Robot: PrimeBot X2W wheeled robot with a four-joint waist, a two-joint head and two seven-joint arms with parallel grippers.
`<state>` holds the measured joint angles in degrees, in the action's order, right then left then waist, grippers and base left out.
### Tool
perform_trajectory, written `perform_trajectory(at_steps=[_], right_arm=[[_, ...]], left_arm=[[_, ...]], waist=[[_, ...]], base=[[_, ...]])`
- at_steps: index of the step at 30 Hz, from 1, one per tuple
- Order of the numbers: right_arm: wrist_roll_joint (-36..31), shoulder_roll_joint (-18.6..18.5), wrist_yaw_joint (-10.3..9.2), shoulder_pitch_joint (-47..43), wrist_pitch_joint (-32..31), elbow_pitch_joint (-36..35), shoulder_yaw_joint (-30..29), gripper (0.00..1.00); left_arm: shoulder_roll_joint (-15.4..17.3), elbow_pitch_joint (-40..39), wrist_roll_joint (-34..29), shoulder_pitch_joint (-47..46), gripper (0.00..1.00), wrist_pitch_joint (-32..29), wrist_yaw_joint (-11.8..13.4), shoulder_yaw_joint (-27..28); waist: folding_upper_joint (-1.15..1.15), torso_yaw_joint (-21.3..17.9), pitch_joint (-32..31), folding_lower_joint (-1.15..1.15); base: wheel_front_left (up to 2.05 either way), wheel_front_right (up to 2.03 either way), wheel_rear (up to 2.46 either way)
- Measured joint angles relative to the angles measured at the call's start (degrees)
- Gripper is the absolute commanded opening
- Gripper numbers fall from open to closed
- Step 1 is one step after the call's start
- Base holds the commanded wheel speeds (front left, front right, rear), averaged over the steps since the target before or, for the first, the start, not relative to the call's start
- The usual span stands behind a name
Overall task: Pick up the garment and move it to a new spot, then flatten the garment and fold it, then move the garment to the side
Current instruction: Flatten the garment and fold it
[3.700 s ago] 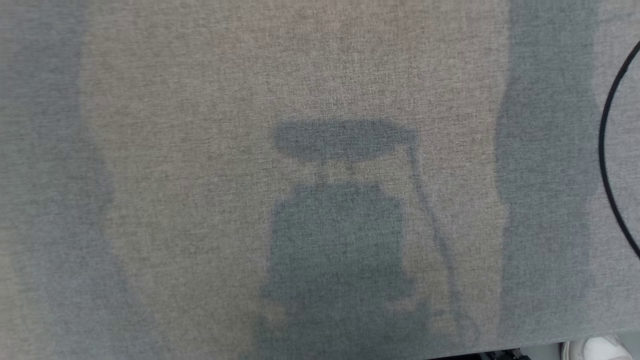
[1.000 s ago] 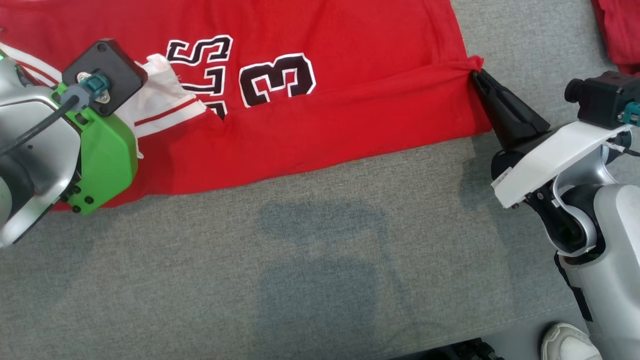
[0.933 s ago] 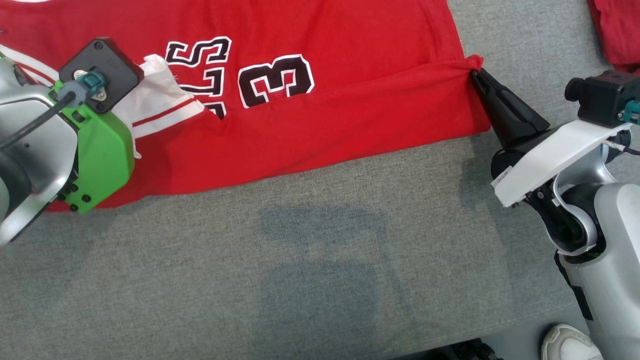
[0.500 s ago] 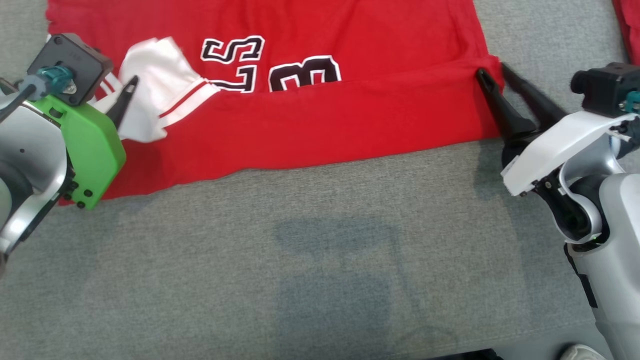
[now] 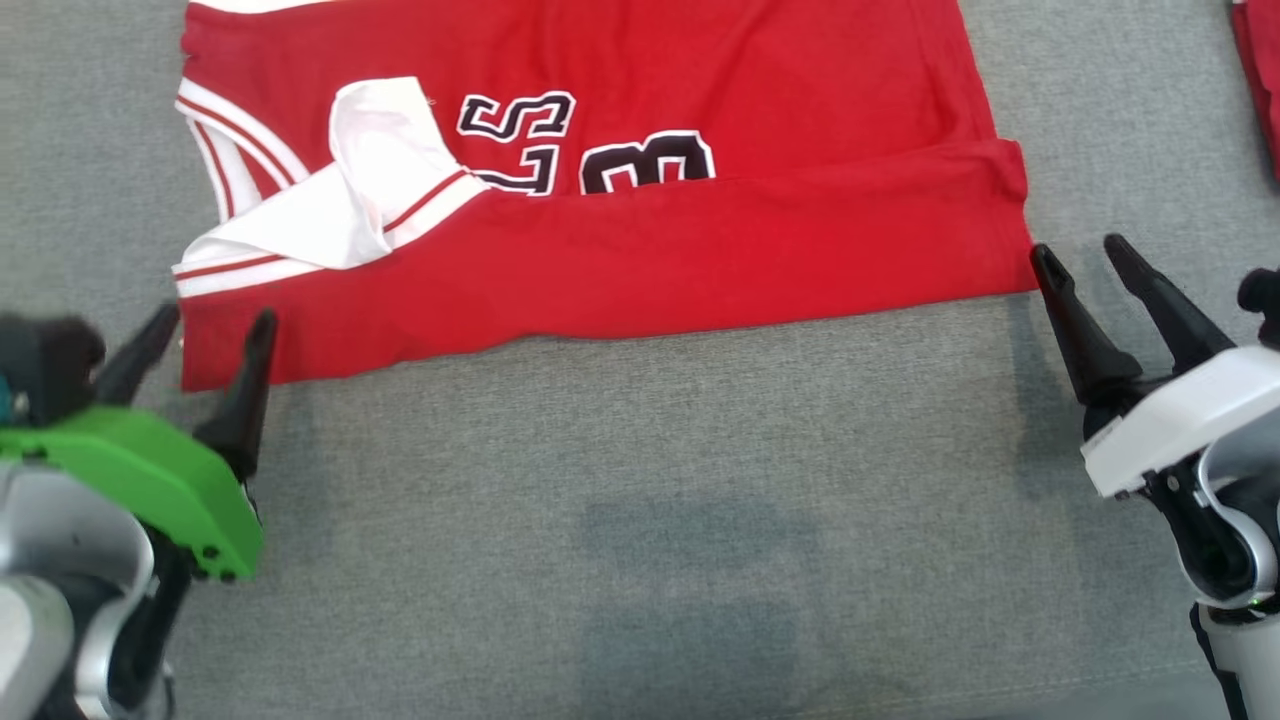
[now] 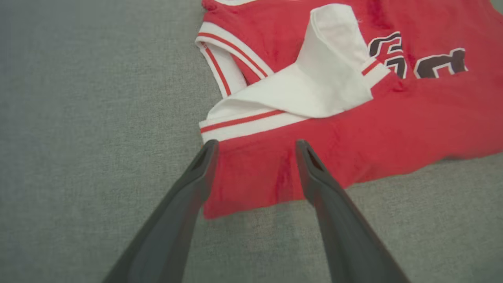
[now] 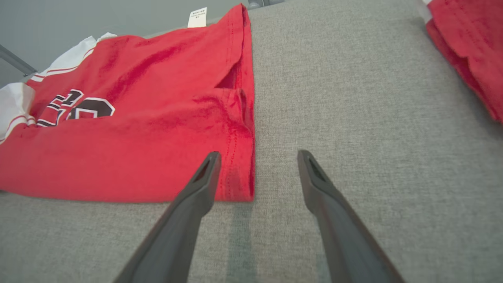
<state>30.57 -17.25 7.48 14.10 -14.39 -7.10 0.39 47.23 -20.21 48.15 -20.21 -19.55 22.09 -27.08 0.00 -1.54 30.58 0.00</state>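
The garment (image 5: 700, 240) is a red jersey with white trim and black numbers, lying flat on the grey cloth surface (image 5: 640, 480) with its near part folded over onto itself. A white armhole panel (image 5: 370, 190) is turned back on top at its left end. My left gripper (image 5: 215, 320) stands open just short of the garment's near left corner, holding nothing. In the left wrist view the garment (image 6: 393, 129) lies beyond the spread left gripper (image 6: 256, 143). My right gripper (image 5: 1076, 248) is open beside the near right corner. The right wrist view has the garment (image 7: 118, 157) to the left of the right gripper (image 7: 259, 153).
Another red cloth (image 5: 1262, 80) lies at the far right edge, also seen as the red cloth (image 7: 467, 51) in the right wrist view. A white label (image 7: 196, 17) sticks out at the garment's far hem. Bare grey surface stretches between my arms.
Both grippers have opened and let go of the garment's corners, then drawn back toward me. The garment now lies released, and the head view has shifted.
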Motion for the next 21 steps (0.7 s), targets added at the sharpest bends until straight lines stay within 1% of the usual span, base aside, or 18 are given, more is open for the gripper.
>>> perform_trajectory(at_steps=[1, 3, 6, 7, 9, 12, 14, 18, 21], right_arm=[[-0.1, 0.2, 0.00, -0.7, -0.3, -0.2, -0.5, 1.00], [-0.6, 0.5, 0.00, -1.1, -0.8, -0.5, -1.3, 1.00], [-0.6, 1.4, 0.00, -0.8, -2.2, 0.1, -1.8, 1.00], [-0.5, 1.9, 0.00, -0.5, -3.0, 0.6, -1.7, 1.00], [-0.5, 2.4, 0.00, 0.7, -4.6, 2.1, -1.4, 1.00], [-1.1, 2.5, 0.00, 2.7, -6.4, 4.7, -1.2, 1.00], [-1.1, 3.3, 0.00, 3.6, -7.2, 5.8, -1.5, 1.00], [-1.5, 3.5, 0.00, 4.6, -8.8, 6.9, -1.2, 1.00], [-1.5, 3.4, 0.00, 4.6, -9.6, 7.6, -1.0, 1.00]], left_arm=[[-0.7, 0.0, 1.2, 2.3, 1.00, 1.5, 0.5, 0.6], [-2.0, 0.5, 2.9, 5.3, 1.00, 3.4, 0.5, 1.0], [-3.2, 2.7, 4.5, 6.7, 1.00, 5.1, 0.0, 1.7], [-3.4, 3.6, 5.0, 6.7, 1.00, 5.4, -0.5, 1.8], [-4.8, 5.5, 6.5, 6.7, 1.00, 5.5, -1.5, 1.9], [-6.7, 8.3, 7.6, 5.5, 1.00, 5.0, -3.3, 1.0], [-7.5, 10.2, 7.9, 3.4, 1.00, 4.5, -4.0, 0.4], [-9.1, 13.7, 7.2, -0.5, 1.00, 3.9, -5.1, -0.5], [-10.2, 15.1, 8.9, -1.5, 1.00, 2.9, -6.0, -0.7]], waist=[[0.00, 0.3, 0.0, 0.00], [0.00, 0.9, 0.0, 0.00], [0.00, 1.9, 0.0, 0.00], [0.00, 2.2, -0.1, 0.00], [0.00, 2.7, 0.0, 0.00], [0.00, 3.6, 0.0, 0.00], [0.00, 4.1, -0.2, 0.00], [0.00, 4.9, -0.9, 0.00], [0.00, 5.0, -1.3, 0.00]], base=[[0.00, 0.00, 0.00], [0.00, 0.00, 0.00], [0.00, 0.00, 0.00], [0.00, 0.00, 0.00], [0.00, 0.00, 0.00], [0.00, 0.00, 0.00], [0.00, 0.00, 0.00], [0.00, 0.00, 0.00], [0.00, 0.00, 0.00]])
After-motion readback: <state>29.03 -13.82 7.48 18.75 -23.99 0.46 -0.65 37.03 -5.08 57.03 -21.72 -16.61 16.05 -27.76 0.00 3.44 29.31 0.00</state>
